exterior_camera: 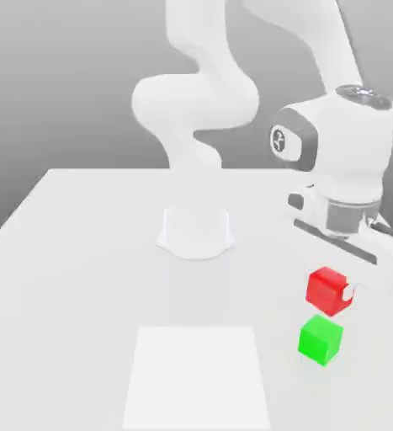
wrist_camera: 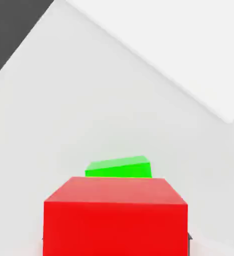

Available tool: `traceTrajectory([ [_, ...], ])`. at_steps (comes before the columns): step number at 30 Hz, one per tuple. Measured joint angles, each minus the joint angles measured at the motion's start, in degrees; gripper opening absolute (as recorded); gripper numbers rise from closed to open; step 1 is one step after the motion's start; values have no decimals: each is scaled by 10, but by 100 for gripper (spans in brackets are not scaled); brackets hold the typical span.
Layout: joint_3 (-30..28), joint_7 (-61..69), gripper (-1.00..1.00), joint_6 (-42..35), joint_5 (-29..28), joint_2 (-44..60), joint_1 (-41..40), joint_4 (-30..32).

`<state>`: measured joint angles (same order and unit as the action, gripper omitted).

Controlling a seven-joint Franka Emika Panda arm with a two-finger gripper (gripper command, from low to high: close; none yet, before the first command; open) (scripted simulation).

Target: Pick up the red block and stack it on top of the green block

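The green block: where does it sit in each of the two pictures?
Exterior view: the green block sits low on the exterior view's right, on the table, just below the red block.
Hand view: the green block peeks out just beyond the red block.
Shared landmark: the red block.

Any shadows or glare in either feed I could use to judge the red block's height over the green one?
Exterior view: flat, even light, no glare, no clear cast shadow under the red block or green block, so height stays ambiguous. Hand view: the red block looms large and covers most of the green block; no shadows there either.
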<state>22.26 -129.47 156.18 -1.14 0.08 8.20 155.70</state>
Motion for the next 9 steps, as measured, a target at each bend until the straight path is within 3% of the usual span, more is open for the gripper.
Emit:
traceTrajectory([
  [7, -32, -59, -100, 69, -82, 79, 17, -2],
  [8, -37, -65, 100, 76, -90, 86, 20, -1],
  [9, -37, -65, 100, 76, -90, 86, 20, -1],
])
